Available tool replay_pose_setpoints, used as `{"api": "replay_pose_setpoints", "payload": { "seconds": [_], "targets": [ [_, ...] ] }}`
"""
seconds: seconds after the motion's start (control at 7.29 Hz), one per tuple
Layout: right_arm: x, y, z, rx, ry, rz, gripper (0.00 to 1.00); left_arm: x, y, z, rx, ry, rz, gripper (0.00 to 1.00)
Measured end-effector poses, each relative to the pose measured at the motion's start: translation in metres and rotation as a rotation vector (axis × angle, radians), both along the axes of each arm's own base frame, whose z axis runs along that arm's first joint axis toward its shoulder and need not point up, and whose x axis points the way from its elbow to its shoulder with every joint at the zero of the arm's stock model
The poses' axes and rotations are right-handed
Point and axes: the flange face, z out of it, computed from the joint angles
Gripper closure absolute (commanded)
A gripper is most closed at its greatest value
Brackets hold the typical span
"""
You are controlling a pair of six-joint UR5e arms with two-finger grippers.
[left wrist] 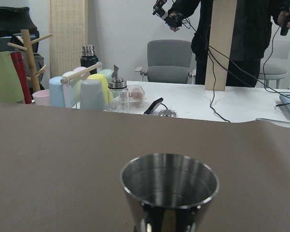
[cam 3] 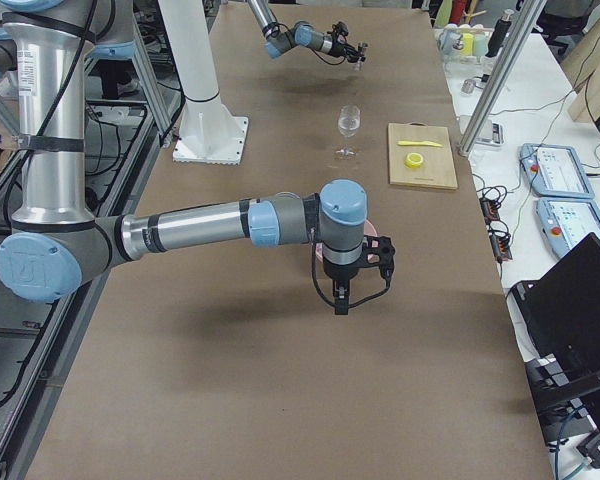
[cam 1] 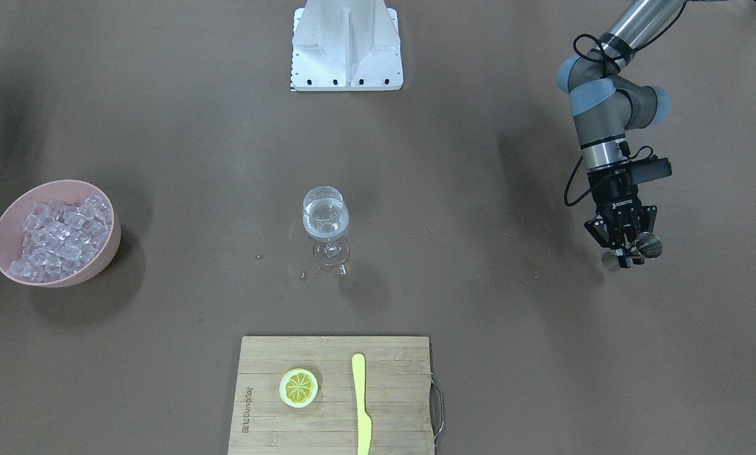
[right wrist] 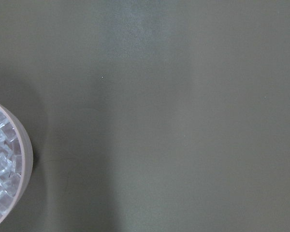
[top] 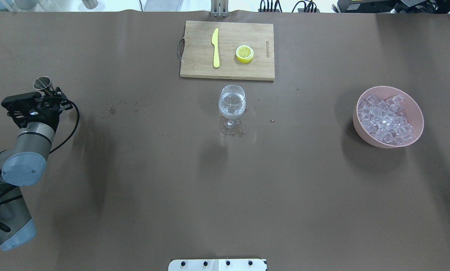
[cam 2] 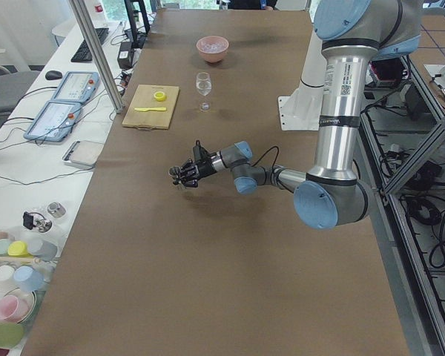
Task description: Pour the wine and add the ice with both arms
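A stemmed glass (cam 1: 325, 218) stands mid-table with colourless wine in its bowl; it also shows in the overhead view (top: 231, 105). A pink bowl (cam 1: 109, 253) holds many clear ice cubes (cam 1: 59, 237), and both show from overhead, the bowl (top: 360, 130) and the ice (top: 385, 120). My left gripper (cam 1: 627, 256) is shut on a steel jigger (cam 1: 648, 245), upright and far out to the side; the left wrist view shows the jigger's open mouth (left wrist: 169, 191). My right gripper (cam 3: 342, 300) points down beside the bowl; I cannot tell whether it is open. The right wrist view shows the bowl's rim (right wrist: 20, 145).
A wooden cutting board (cam 1: 334, 436) at the far edge carries a lemon slice (cam 1: 299, 387) and a yellow knife (cam 1: 361, 404). Water droplets (cam 1: 425, 232) dot the brown table around the glass. The white pedestal (cam 1: 346, 47) stands at the robot's side.
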Motion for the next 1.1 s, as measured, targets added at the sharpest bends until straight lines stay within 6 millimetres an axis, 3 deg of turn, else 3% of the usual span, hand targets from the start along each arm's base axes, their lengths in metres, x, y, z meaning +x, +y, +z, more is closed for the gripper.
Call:
{"api": "replay_pose_setpoints", "payload": {
  "seconds": [0.41, 0.69, 0.96, 1.1],
  "targets": [
    [0.000, 0.000, 0.000, 0.001, 0.000, 0.000, 0.00, 0.009, 0.008, 0.001, 0.002, -0.002, 0.022, 0.73],
    [0.000, 0.000, 0.000, 0.001, 0.000, 0.000, 0.00, 0.016, 0.013, 0.000, 0.004, -0.001, 0.037, 0.47],
    [0.000, 0.000, 0.000, 0.001, 0.000, 0.000, 0.00, 0.018, 0.015, 0.000, 0.005, -0.003, 0.042, 0.05],
    [0.000, 0.000, 0.000, 0.001, 0.000, 0.000, 0.00, 0.018, 0.016, 0.001, 0.004, -0.005, 0.045, 0.02]
  ]
}}
